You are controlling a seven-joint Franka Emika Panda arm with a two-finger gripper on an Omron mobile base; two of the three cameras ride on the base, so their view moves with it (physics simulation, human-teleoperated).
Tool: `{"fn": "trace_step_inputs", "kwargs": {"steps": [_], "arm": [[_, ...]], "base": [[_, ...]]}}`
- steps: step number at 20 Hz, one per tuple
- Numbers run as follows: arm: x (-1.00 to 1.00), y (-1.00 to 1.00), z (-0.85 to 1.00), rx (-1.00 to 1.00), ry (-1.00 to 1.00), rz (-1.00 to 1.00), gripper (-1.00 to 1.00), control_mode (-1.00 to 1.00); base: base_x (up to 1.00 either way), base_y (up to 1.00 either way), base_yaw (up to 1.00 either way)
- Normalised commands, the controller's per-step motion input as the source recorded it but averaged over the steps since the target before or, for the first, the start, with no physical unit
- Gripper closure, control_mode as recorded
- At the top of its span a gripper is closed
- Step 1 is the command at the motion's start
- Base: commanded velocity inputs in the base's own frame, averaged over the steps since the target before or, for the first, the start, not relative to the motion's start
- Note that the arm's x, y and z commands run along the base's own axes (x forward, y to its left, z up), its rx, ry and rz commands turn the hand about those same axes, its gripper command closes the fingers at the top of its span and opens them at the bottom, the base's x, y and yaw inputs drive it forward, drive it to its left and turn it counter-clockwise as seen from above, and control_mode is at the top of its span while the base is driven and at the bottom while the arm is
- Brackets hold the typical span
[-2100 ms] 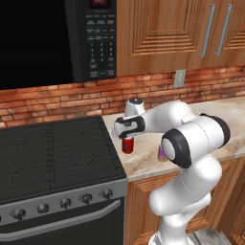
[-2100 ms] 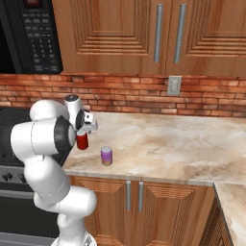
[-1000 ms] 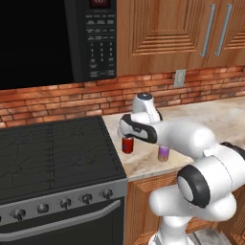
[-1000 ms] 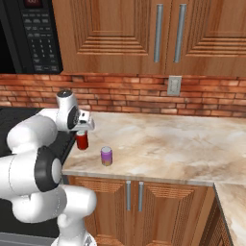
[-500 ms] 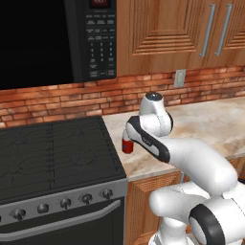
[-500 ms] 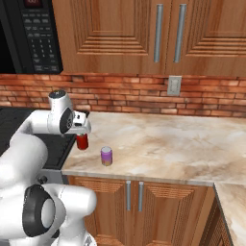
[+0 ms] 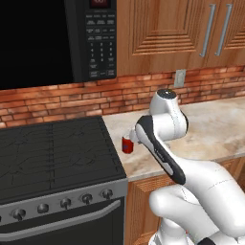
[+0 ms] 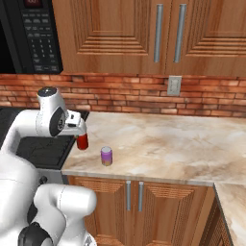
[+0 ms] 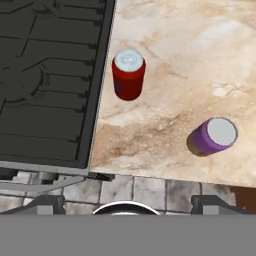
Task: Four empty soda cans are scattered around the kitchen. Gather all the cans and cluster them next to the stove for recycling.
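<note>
A red soda can (image 9: 128, 75) stands upright on the beige counter, right beside the black stove (image 9: 45, 75). A purple soda can (image 9: 212, 136) with a silver top stands a short way from it, nearer the counter's front edge. My gripper (image 9: 128, 202) hovers above and in front of both cans, open, with nothing between its fingers. From the right base view the hand (image 8: 77, 126) hangs just over the red can (image 8: 82, 142), with the purple can (image 8: 106, 156) to its right. In the left base view the red can (image 7: 127, 145) peeks out beside my forearm, next to the stove (image 7: 52, 153).
A black microwave (image 8: 33, 33) hangs over the stove, with wooden cabinets along the wall beside it. The marbled counter (image 8: 168, 144) runs on to the right below a brick wall with an outlet (image 8: 174, 85). Grey floor tiles (image 9: 145, 190) show past the counter's front edge.
The hand has lifted off the red can, which stays beside the stove. My arm's elbow has swung around towards the cameras. The purple can has not moved.
</note>
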Motion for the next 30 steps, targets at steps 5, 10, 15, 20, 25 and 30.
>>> {"fn": "trace_step_inputs", "kwargs": {"steps": [5,10,15,20,25,30], "arm": [[-0.56,-0.14,0.53,0.00,0.02,0.00,-1.00,-1.00],[-0.54,-0.15,0.47,0.00,0.00,0.00,-1.00,-1.00],[-0.57,-0.14,0.36,0.00,0.00,0.00,-1.00,-1.00],[-0.44,-0.08,0.26,0.00,0.01,0.00,-1.00,-1.00],[-0.33,-0.05,0.28,0.00,0.06,0.00,-1.00,-1.00],[-0.15,-0.02,0.15,0.00,0.11,0.00,-1.00,-1.00]], "base": [[0.00,0.00,0.00],[0.00,0.00,0.00],[0.00,0.00,0.00],[0.00,0.00,0.00],[0.00,0.00,0.00],[0.00,0.00,0.00]]}}
